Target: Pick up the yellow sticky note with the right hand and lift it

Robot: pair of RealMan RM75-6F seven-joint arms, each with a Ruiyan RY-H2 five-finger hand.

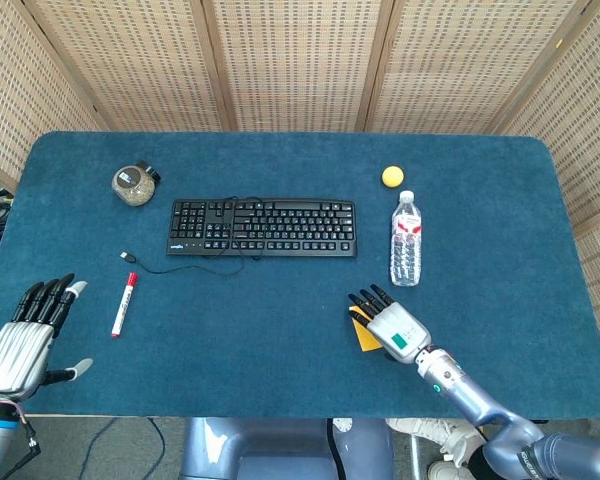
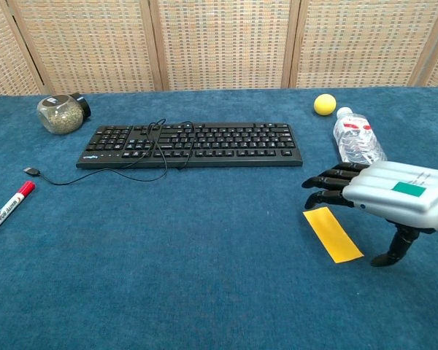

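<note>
The yellow sticky note [image 2: 333, 233] lies flat on the blue table, front right; in the head view only a strip of the note [image 1: 361, 328] shows beside my hand. My right hand [image 2: 383, 198] hovers over its right side, palm down, fingers stretched out and apart, thumb pointing down to the cloth right of the note. The right hand [image 1: 392, 324] holds nothing. My left hand [image 1: 22, 338] stays at the table's front left corner, fingers straight, empty; the chest view does not show it.
A water bottle [image 1: 405, 240] lies just behind the right hand, a yellow ball [image 1: 392, 177] beyond it. A black keyboard [image 1: 263, 227] with its loose cable sits mid-table. A red marker [image 1: 124, 304] and a jar [image 1: 135, 184] are on the left.
</note>
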